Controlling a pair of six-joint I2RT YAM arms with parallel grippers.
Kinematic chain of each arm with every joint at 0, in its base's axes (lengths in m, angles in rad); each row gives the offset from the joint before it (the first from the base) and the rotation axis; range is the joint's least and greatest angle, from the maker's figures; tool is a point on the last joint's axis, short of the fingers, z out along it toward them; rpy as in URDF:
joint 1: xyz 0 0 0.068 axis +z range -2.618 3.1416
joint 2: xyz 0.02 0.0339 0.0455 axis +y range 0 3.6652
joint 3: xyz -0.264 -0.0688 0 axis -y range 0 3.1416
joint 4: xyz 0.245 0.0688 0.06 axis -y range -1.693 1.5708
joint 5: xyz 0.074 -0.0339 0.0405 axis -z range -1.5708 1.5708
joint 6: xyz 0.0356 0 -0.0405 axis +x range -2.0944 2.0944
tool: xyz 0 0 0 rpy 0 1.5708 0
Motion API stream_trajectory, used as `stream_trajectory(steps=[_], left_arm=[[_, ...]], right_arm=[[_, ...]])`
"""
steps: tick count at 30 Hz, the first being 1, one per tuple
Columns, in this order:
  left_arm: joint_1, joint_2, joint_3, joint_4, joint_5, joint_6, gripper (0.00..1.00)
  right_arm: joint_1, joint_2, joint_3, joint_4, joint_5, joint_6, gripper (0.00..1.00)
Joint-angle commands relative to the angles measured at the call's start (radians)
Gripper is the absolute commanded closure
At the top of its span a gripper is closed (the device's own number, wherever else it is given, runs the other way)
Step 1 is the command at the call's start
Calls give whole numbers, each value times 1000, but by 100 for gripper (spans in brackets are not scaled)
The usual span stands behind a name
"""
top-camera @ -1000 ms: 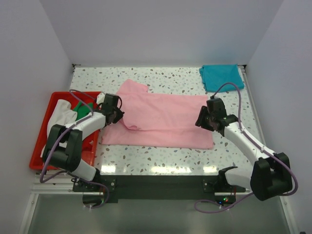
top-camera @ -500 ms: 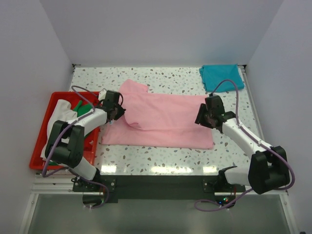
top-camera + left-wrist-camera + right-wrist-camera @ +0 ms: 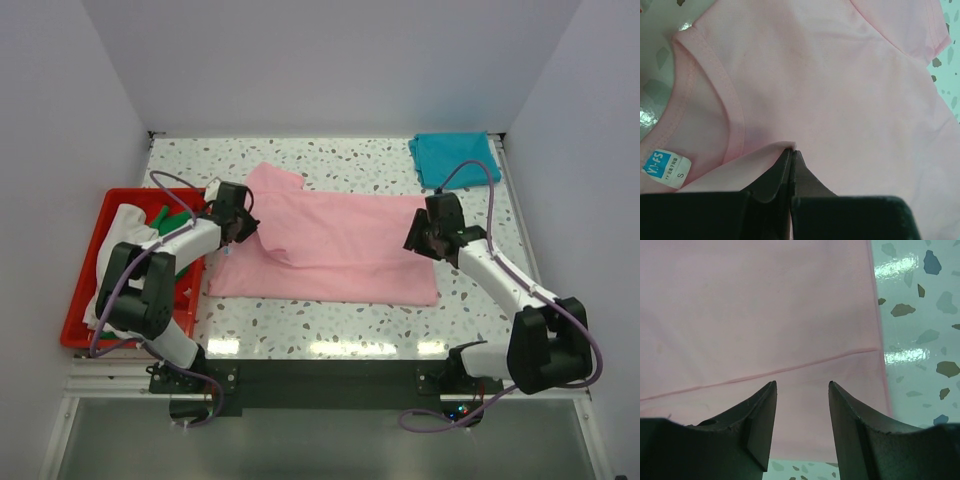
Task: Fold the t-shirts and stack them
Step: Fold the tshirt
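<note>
Shut tight, the left gripper [image 3: 238,226] is pinching a little fold of the pink t-shirt [image 3: 340,245] by its neck hole, on the end of the shirt next to the red tray [image 3: 74,312]. The right gripper [image 3: 418,238] is at the end of the shirt far from the tray, by the hem [image 3: 790,367]. Its jaws are partly open with pink cloth under them, and it holds nothing. The pink shirt lies spread on the table [image 3: 330,327] just beside the tray. A teal t-shirt [image 3: 455,157] lies folded well away from the tray, in the far corner. A white t-shirt [image 3: 125,232] and a green t-shirt [image 3: 172,222] are bunched up inside the tray.

I think the pink shirt is light and very soft. It will flop and sag, and it may slip out of a small pinch. A good place to hold is a thick stitched edge, like the neck band [image 3: 720,90] or the hem. The right gripper should grab the hem corner far from the tray, so both ends lift together
</note>
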Motion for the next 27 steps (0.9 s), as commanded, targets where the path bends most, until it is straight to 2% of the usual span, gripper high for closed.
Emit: stream_trajectory(steps=[1,17,21,24,27], left_arm=[[11,16,40,48,-1,23,100],[45,19,40,54,10,35,97],[51,11,43,89,30,58,79],[63,-4,66,117,62,84,60],[68,1,106,167,71,127,51]], right_arm=[[-16,11,49,42,20,-19,50],[-111,52,76,57,-38,-31,50],[-114,60,90,59,-36,-31,50],[-117,87,122,60,-39,-34,48],[-117,125,180,67,-52,-50,45]])
